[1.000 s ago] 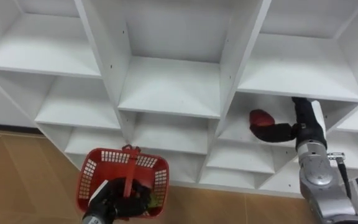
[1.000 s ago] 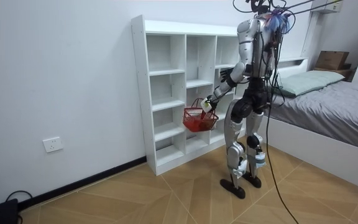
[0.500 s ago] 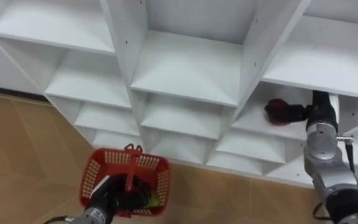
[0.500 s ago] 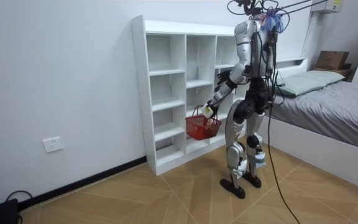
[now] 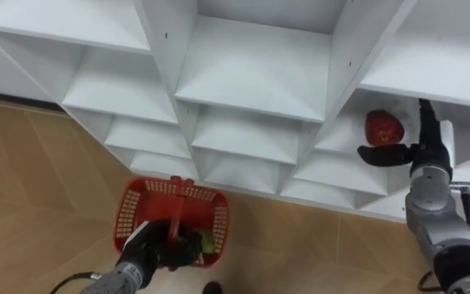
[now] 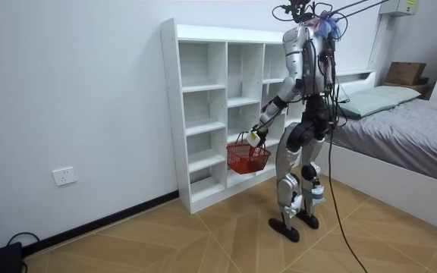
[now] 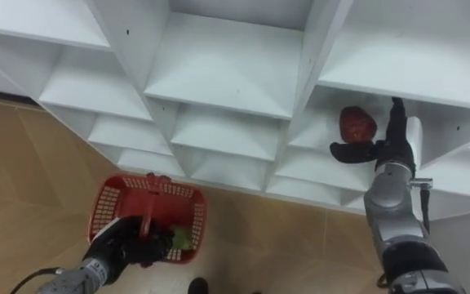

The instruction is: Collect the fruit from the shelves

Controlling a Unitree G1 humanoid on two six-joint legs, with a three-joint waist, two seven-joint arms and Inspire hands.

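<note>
Facing the white closet [image 6: 203, 114], the robot is seen upright on the wooden floor [image 5: 39, 188], with a bed [image 6: 400, 121] off at the room view's right; the shelves are bare but for one compartment on the right side; a red basket [image 5: 133, 220] is carried low in front of the shelves, its handle wrapped by the curled fingers of the left hand [image 5: 149, 253]; the right hand [image 5: 410, 153] is reached into the right-side compartment, fingers straight and pointed deeper in, thumb stretched out to the left, nothing gripped; the red fruit [image 5: 383, 128] is found on that shelf, just left of the fingers and just beyond the thumb, sitting in the open crook between them; whether it is touched cannot be told; it is roundish, so no long axis is offered, and a plain closing of thumb against fingers is judged to be what the coming grasp calls for; the right hand is by far the nearer one, the left being occupied well below; a small green piece [image 5: 207, 242] is glimpsed inside the basket, taken to be fruit already gathered; no writing or label can be read on shelves, basket or fruit.
</note>
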